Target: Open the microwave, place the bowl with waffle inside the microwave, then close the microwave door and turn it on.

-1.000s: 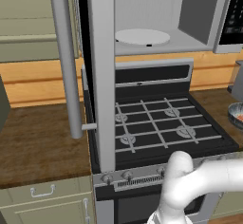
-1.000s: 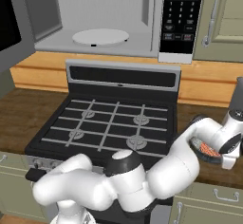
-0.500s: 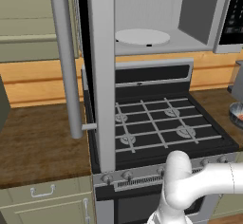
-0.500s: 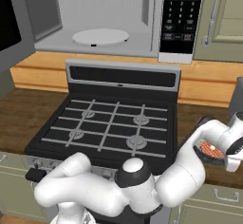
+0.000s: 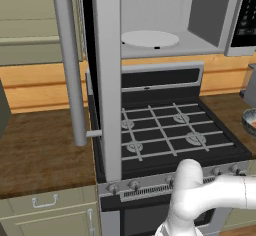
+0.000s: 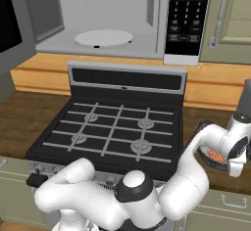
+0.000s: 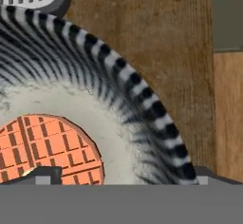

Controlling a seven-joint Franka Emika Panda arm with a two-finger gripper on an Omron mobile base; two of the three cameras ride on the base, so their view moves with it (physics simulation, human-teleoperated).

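Wooden bench [image 6: 29,112] right of the stove [image 6: 112,132] carries the bowl [image 7: 118,99] w/ waffle [image 7: 50,147], jaws wide open, empty, right above it; microwave door [image 5: 107,75] already open, loading, closing, start left.

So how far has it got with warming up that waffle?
The microwave door already stands open and the turntable is bare. The gripper, jaws wide, hangs right over the bowl with the waffle on the counter, nothing gripped yet. Left: lifting the bowl in, shutting the door, pressing start.
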